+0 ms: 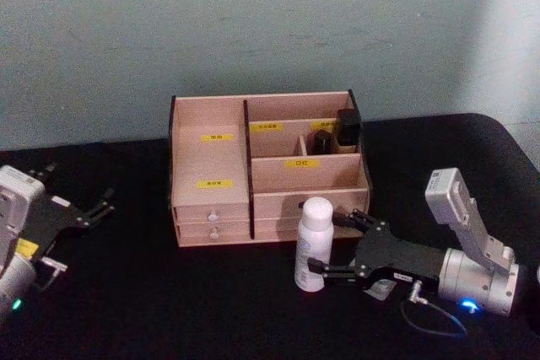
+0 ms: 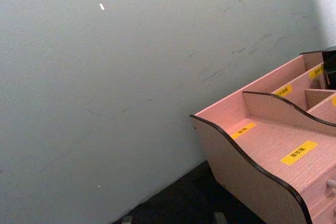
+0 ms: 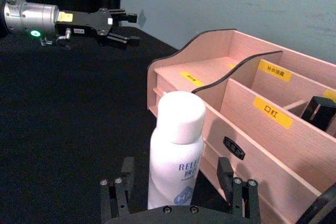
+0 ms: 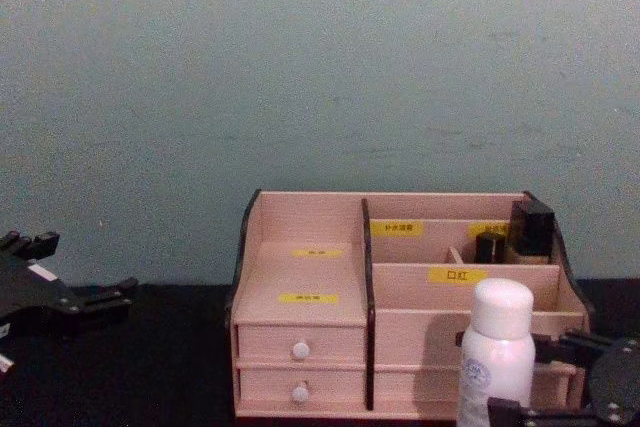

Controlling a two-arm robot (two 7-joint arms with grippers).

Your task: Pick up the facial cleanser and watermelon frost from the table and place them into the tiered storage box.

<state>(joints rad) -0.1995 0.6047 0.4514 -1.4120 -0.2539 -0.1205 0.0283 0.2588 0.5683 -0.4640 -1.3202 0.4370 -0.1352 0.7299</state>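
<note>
Right end effector [image 1: 332, 246] open astride bottle [image 1: 312, 233] at box [image 1: 211, 158] front; left end effector [image 1: 103, 204] open

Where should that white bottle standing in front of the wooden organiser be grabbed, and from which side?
Grip the upright white cylindrical bottle around its straight body, below the cap, coming in level from the robot's right; the pale wooden tiered storage box stands close behind it. The open right end effector straddles it that way.
</note>
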